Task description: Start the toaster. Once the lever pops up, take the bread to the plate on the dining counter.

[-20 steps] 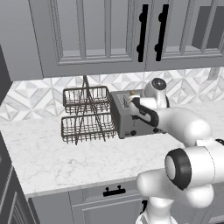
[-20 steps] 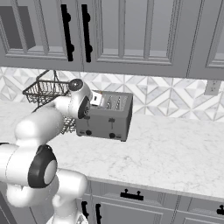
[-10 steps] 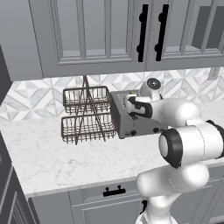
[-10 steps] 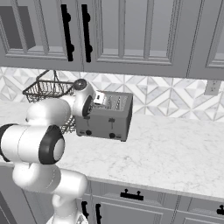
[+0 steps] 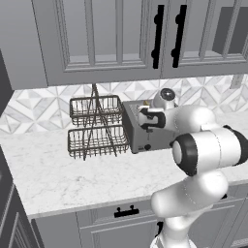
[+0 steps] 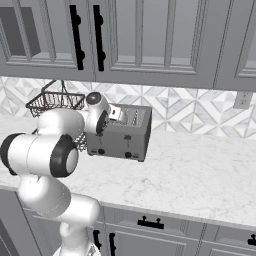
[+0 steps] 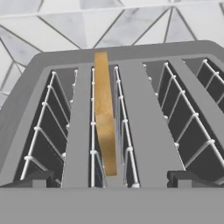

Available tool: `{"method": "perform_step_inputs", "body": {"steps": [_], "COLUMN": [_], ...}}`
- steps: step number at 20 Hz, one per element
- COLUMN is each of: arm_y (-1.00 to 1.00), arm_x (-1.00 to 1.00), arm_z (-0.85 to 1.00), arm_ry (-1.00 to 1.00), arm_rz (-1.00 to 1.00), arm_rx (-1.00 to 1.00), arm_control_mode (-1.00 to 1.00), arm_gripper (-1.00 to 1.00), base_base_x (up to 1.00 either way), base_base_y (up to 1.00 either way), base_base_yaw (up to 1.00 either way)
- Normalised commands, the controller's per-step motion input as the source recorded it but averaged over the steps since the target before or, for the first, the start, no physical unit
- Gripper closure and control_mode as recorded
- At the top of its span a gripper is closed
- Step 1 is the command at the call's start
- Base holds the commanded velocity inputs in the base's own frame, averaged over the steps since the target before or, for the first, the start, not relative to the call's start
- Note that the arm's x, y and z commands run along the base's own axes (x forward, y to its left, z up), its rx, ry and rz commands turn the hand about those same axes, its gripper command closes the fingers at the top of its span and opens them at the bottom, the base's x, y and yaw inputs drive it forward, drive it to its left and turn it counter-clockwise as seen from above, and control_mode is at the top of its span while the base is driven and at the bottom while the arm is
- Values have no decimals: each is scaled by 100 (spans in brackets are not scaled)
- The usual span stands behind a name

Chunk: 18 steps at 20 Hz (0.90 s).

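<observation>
The claw [image 7: 112, 178] hangs over the toaster [image 6: 120, 136], looking down into its slots. Its two dark tips sit far apart at 7 and 5 o'clock of the hand view, so the jaws are wide and hold nothing.

In the hand view the toaster [image 7: 140, 118] shows four slots lined with white wire guides. The bread [image 7: 105, 118] stands on edge in the second slot from 9 o'clock, a narrow tan strip running from 12 toward 6 o'clock, between the two tips.

In the left base view the toaster [image 5: 138, 133] stands on the white marble tabletop [image 5: 63, 174] against the tiled wall, with the wire rack [image 5: 95, 128] just beside it at 9 o'clock. The hand [image 5: 150, 118] is above the toaster's top, and the arm covers the toaster's 3 o'clock part. In the right base view the knobs and levers face the camera, and the tabletop [image 6: 200, 175] stretches away toward 3 o'clock. Grey cabinets [image 6: 145, 40] with black handles hang at 12 o'clock.
</observation>
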Motion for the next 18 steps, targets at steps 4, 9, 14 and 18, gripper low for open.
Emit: {"method": "perform_step_inputs", "body": {"steps": [4,9,14,18], "arm_y": [0,0,0,0], "arm_x": [6,18,42,34], "arm_z": [-9,-7,-2,-5], "arm_ry": [-2,-4,-1,0], "arm_rz": [0,0,0,0], "arm_rx": [0,0,0,0], "arm_control_mode": [-100,-100,-100,-100], "arm_gripper": [-100,-100,-100,-100], "base_base_x": [0,0,0,0], "base_base_y": [0,0,0,0], "base_base_yaw": [0,0,0,0]}}
